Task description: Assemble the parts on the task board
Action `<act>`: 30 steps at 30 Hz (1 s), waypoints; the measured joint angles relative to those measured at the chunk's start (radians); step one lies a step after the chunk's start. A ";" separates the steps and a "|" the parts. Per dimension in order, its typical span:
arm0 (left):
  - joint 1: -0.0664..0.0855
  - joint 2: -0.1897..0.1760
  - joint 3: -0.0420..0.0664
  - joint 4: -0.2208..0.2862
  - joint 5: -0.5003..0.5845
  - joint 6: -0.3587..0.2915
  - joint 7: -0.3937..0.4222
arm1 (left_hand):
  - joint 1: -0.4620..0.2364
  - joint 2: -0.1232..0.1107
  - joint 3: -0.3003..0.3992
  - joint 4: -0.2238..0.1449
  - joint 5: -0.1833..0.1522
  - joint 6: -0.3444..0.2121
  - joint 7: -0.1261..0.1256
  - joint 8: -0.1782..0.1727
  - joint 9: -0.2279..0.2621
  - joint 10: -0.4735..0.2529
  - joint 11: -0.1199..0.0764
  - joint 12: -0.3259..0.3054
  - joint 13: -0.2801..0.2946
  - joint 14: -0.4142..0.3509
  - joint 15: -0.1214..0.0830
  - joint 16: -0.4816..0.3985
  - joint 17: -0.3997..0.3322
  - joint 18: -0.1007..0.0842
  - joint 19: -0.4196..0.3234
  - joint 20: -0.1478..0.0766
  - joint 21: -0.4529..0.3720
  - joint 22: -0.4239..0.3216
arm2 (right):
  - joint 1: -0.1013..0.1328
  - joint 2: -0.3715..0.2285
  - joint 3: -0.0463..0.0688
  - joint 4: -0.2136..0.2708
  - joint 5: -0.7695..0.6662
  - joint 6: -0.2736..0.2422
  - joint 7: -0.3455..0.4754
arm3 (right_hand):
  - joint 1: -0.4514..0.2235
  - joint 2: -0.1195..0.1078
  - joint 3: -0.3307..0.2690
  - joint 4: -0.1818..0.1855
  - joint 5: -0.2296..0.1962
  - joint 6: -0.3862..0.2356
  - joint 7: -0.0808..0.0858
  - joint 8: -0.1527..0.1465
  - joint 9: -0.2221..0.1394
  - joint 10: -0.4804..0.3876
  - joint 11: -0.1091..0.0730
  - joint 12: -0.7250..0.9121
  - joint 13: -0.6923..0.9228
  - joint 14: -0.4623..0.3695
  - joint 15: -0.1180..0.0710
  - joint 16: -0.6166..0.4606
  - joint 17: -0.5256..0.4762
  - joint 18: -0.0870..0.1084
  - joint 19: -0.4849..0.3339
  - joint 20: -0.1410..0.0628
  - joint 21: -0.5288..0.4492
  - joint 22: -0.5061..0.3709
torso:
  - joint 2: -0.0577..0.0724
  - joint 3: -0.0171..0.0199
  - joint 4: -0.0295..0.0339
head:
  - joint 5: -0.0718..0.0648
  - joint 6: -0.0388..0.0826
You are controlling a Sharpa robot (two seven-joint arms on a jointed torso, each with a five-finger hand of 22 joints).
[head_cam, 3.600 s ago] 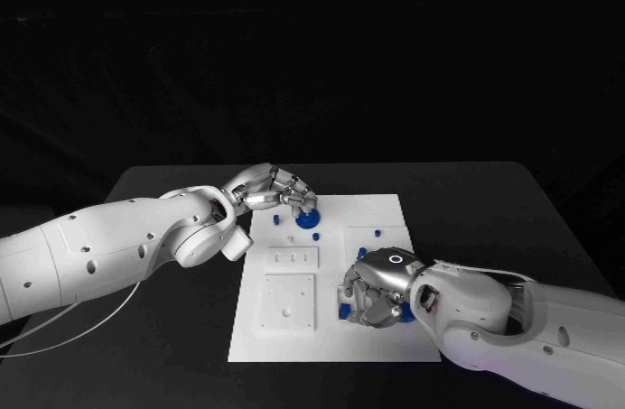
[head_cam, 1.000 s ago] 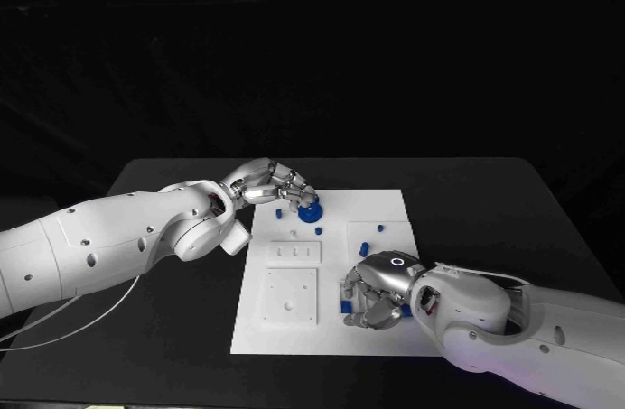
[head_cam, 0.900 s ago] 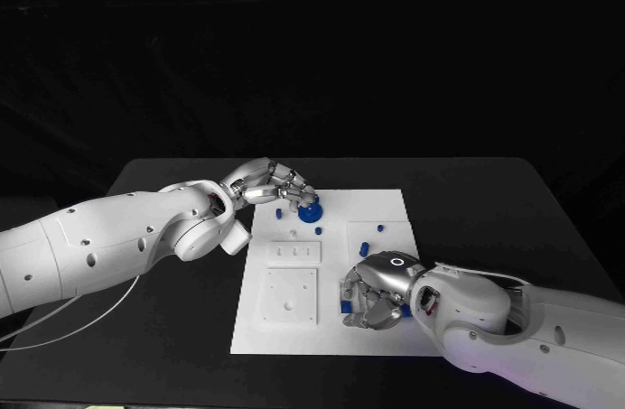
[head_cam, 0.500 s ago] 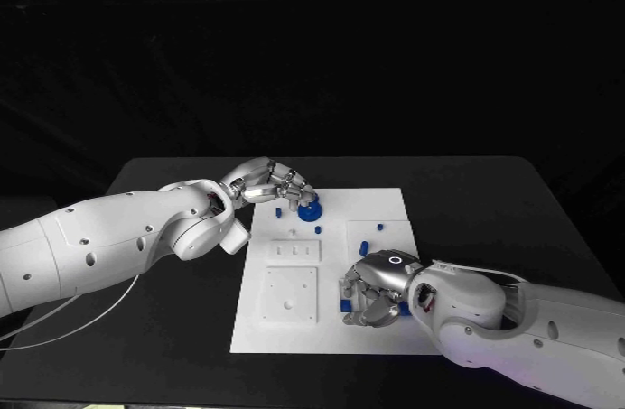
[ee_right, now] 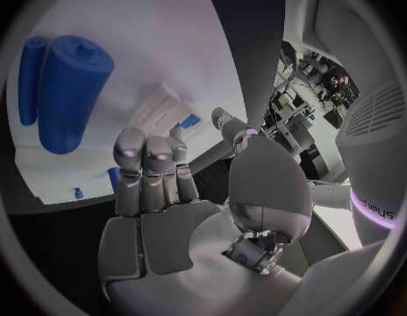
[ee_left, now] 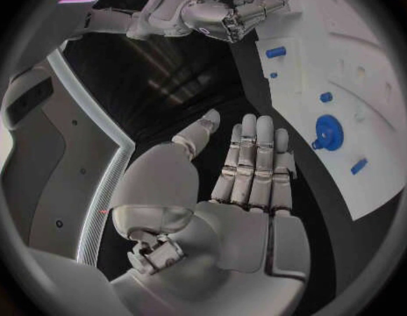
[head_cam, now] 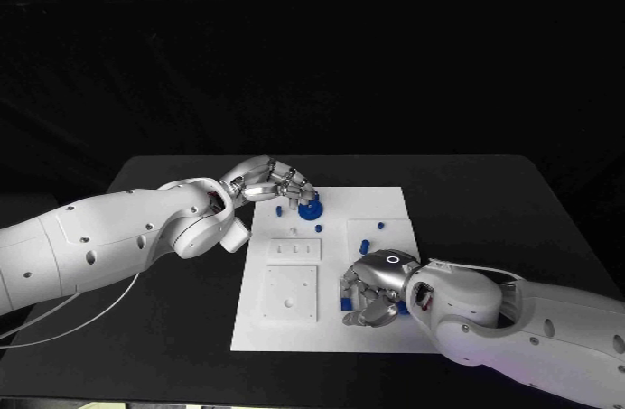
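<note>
The white task board (head_cam: 326, 332) lies in the middle of the black table. A round blue disc part (head_cam: 310, 213) stands near its far edge, and my left hand (head_cam: 274, 189) hovers just beside and above it, fingers straight and holding nothing (ee_left: 252, 165). The disc (ee_left: 327, 130) lies beyond those fingertips. My right hand (head_cam: 371, 288) is bent down over the board's near right part, where blue pieces (head_cam: 345, 302) peek out beside its fingers. Two blue cylinders (ee_right: 72, 91) lie on the board ahead of its empty fingers (ee_right: 151, 168).
Small blue pieces (head_cam: 366, 245) lie loose on the board's right half, another (head_cam: 379, 224) farther back. Two raised white squares (head_cam: 289, 293) sit on the board's left half. Black table (head_cam: 156, 337) surrounds the board on all sides.
Almost nothing has changed. The right hand has crept slightly toward the board's middle over the blue pieces. The left hand stays beside the disc.
</note>
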 measured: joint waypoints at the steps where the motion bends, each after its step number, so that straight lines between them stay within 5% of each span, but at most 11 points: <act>1: 0.000 0.000 0.000 0.000 0.000 0.000 0.000 | 0.000 0.000 0.000 0.000 0.000 0.000 0.000 0.000 0.000 0.000 0.000 0.000 0.000 0.000 0.000 0.000 0.000 0.000 0.000 0.000 0.000 0.000 | 0.000 0.000 0.000 0.001 0.001 0.002 0.001 | 0.000 0.000 0.000 0.000 0.000 0.000 0.000 0.000 0.000 0.000 0.000 0.000 0.000 0.000 0.000 0.000 0.000 0.000 0.000 0.000 0.000 0.000 | 0.000 -0.0001 -0.0002 | 0.000 -0.001; 30: 0.000 0.000 0.000 -0.005 0.001 0.000 -0.002 | 0.000 0.000 0.000 0.000 0.000 0.000 0.000 -0.004 0.000 -0.002 -0.002 0.000 -0.002 0.000 0.000 0.004 -0.003 0.000 0.000 0.000 0.000 0.000 | 0.001 -0.021 0.001 0.011 0.026 -0.006 0.028 | 0.020 0.004 0.010 0.010 0.000 0.019 -0.003 0.024 0.007 0.007 -0.007 0.000 -0.002 0.004 -0.003 0.000 0.001 0.000 0.000 0.000 0.000 0.000 | 0.000 0.0011 -0.0007 | 0.001 -0.005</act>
